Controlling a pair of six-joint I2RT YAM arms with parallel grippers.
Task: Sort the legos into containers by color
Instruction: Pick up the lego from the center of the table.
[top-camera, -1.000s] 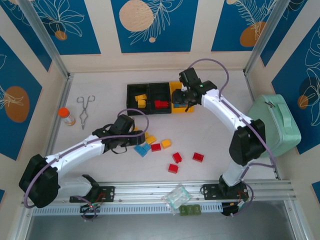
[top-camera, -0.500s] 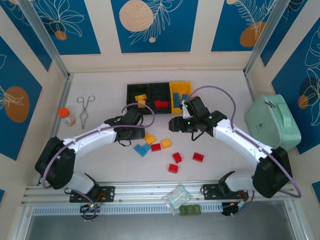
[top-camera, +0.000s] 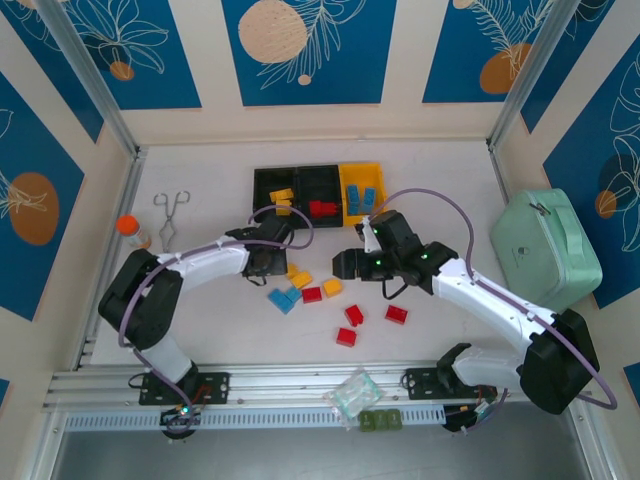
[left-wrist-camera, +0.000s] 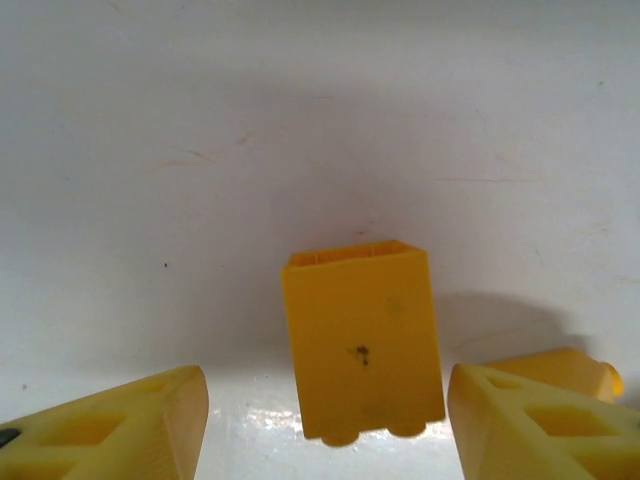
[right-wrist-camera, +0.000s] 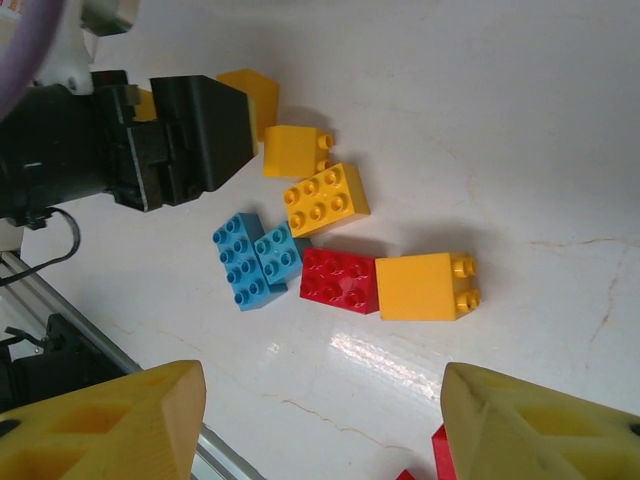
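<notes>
Right fingers (top-camera: 343, 266) have swung from containers (top-camera: 318, 183) to loose legos (top-camera: 312, 294)

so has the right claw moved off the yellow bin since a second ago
Yes. The right claw has left the yellow bin, coming toward the near edge and leftward, and now sits open beside the loose legos.

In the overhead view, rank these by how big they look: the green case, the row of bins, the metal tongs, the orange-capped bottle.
Largest to smallest:
green case
row of bins
metal tongs
orange-capped bottle
Case and bins look fairly close; the rest are clear.
</notes>
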